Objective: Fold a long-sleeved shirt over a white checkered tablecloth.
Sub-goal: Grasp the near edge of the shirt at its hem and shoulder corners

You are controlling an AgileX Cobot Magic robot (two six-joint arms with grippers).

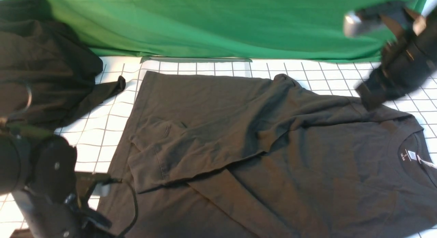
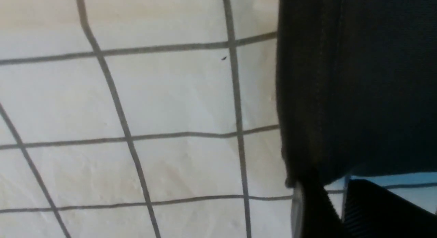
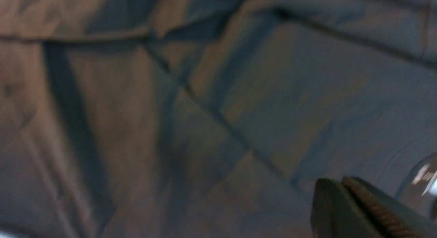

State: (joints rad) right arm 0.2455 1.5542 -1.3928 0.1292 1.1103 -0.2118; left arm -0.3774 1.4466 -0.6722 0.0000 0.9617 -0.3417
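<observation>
we see our left claw [image 2: 333, 193] a little open beside the shirt [image 1: 273, 145]. our right claw [image 3: 338, 181] is shut, holding nothing.

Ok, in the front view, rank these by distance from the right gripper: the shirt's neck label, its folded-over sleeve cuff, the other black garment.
1. neck label: robot's right, closest to the right gripper.
2. sleeve cuff: left of centre.
3. black garment: far left, at the back.
</observation>
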